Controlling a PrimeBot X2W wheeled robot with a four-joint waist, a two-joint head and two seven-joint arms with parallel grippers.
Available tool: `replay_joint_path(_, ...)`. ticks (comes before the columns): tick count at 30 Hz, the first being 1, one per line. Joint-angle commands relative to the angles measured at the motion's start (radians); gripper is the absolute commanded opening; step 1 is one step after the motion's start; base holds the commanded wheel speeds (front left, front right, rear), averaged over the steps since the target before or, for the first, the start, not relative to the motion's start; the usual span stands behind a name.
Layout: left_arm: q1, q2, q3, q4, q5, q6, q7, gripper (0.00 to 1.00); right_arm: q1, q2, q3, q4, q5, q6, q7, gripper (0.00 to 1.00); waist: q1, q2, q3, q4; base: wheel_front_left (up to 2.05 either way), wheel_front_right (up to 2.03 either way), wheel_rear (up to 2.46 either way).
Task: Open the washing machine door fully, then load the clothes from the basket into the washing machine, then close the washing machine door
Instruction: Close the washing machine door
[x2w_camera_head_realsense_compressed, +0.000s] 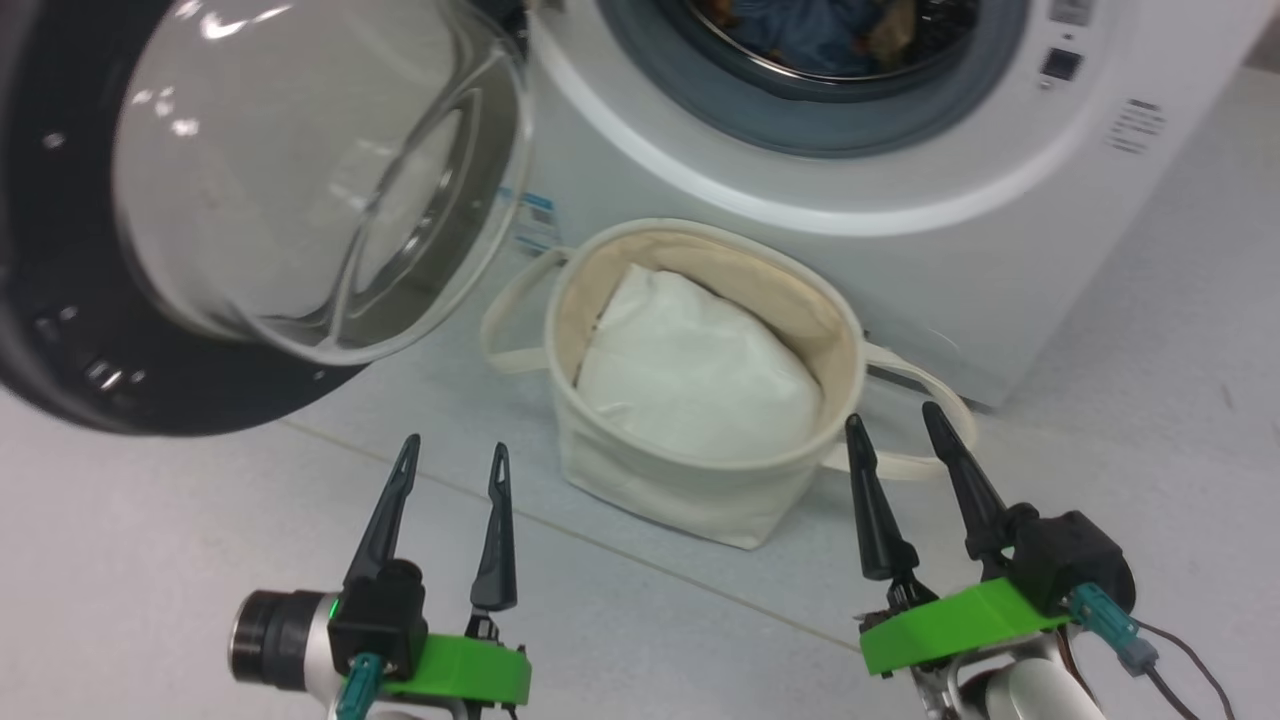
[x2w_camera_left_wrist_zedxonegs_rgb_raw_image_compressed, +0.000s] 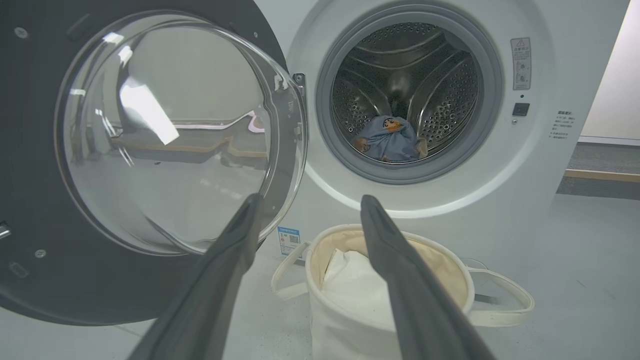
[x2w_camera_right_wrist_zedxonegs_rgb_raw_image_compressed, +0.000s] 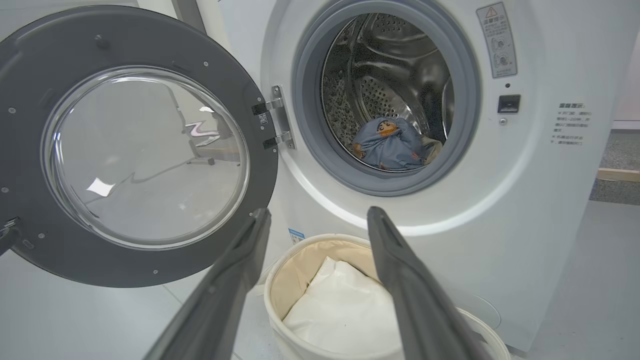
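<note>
Left pincer (x2w_camera_head_realsense_compressed: 455, 442) and right pincer (x2w_camera_head_realsense_compressed: 891, 412), tapered, dark, gape empty before the soft canvas basket (x2w_camera_head_realsense_compressed: 660, 495).

Bright, even light; seemingly warped edges.

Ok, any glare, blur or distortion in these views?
Head view: white glints on the clear dome of the round black-rimmed washing machine door, framing tilted. Left wrist view: room reflections across that glass; the two long dark fingers look soft. Right wrist view: steel drum unevenly lit, light blue bear-print clothes read clearly.
</note>
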Motion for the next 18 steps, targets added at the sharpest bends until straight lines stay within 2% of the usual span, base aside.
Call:
replay_joint_path(1,-0.02,-0.001,0.021,-0.04,-0.009,0.013,-0.005,1.0,-0.033,0.006,0.026,-0.036,-0.009,0.0,-0.005,1.0,-0.0001,0.0,-0.008,0.071,0.0,0.0,0.0)
replay_joint_path(10,0.015,-0.002,0.005,-0.049,-0.021,0.033,-0.005,1.0,-0.011,0.001,0.027,-0.048,-0.017,0.0,-0.005,1.0,-0.0001,0.0,-0.038,0.225,0.0,0.0,0.0)
replay_joint_path(18,0.037,-0.002,0.02,-0.054,-0.014,0.025,-0.005,1.0,0.006,0.004,0.049,-0.045,-0.004,0.0,-0.005,1.0,-0.0001,0.0,-0.066,0.273,0.0,0.0,0.0)
